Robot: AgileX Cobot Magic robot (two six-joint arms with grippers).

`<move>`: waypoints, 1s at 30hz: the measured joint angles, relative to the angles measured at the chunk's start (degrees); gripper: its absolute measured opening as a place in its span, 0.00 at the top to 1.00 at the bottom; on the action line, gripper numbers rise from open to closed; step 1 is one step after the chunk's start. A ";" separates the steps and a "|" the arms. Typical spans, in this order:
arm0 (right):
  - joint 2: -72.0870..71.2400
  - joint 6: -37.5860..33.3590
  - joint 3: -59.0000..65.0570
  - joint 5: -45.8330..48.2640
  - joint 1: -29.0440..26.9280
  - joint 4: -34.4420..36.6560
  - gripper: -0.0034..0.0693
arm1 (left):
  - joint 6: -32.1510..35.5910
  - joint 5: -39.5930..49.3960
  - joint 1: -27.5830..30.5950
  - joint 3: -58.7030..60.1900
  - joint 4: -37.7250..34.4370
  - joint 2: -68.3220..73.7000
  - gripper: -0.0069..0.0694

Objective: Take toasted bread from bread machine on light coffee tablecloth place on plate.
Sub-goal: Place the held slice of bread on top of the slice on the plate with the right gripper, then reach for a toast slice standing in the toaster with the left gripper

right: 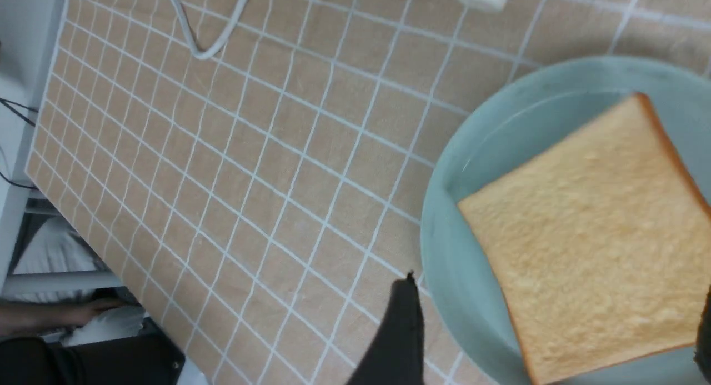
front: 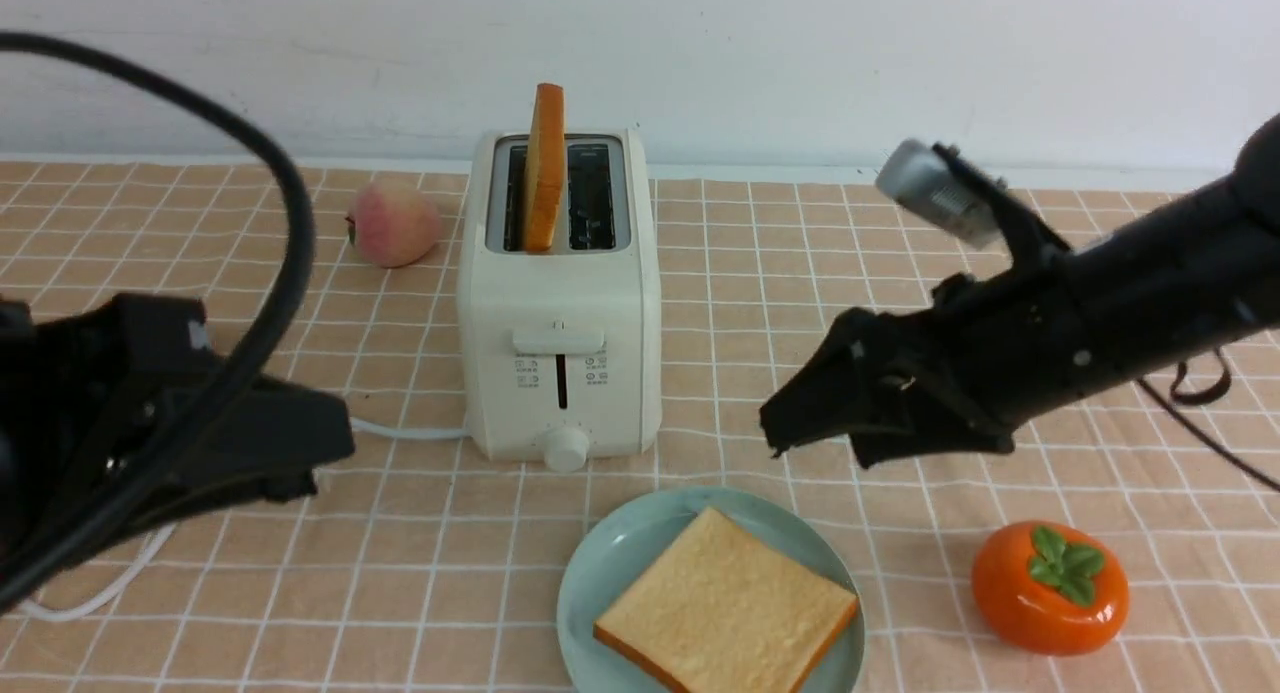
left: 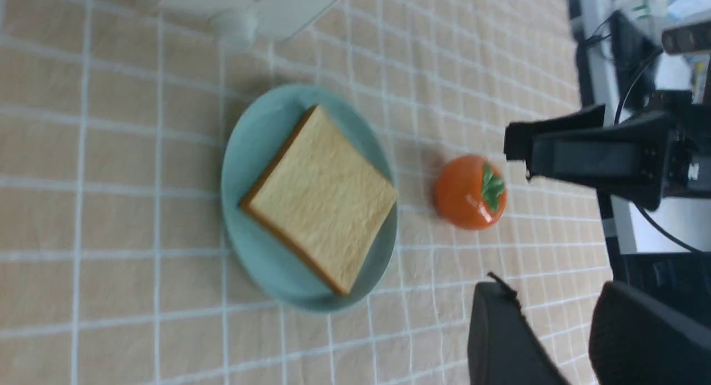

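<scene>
The cream bread machine [front: 560, 303] stands on the light coffee tablecloth [front: 800, 273], with one slice of toasted bread [front: 545, 168] upright in its left slot. A second slice [front: 725, 608] lies flat on the mint plate [front: 610, 563] in front of it. My right gripper [front: 780, 428] hovers just above and to the right of the plate. It is open, and in the right wrist view its fingers [right: 402, 329] straddle the flat slice [right: 589, 235] from above without touching it. My left gripper [front: 335, 443] hangs high at the left, open on nothing [left: 550, 288].
A peach [front: 393, 223] sits left of the bread machine. An orange persimmon [front: 1050, 588] lies right of the plate. The white cord [front: 400, 431] trails from the machine toward the left gripper. A white wall stands behind the table.
</scene>
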 joint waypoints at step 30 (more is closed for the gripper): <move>-29.86 3.71 -8.37 14.31 2.11 -14.42 0.29 | -37.20 12.91 -19.86 -70.41 60.85 68.98 0.35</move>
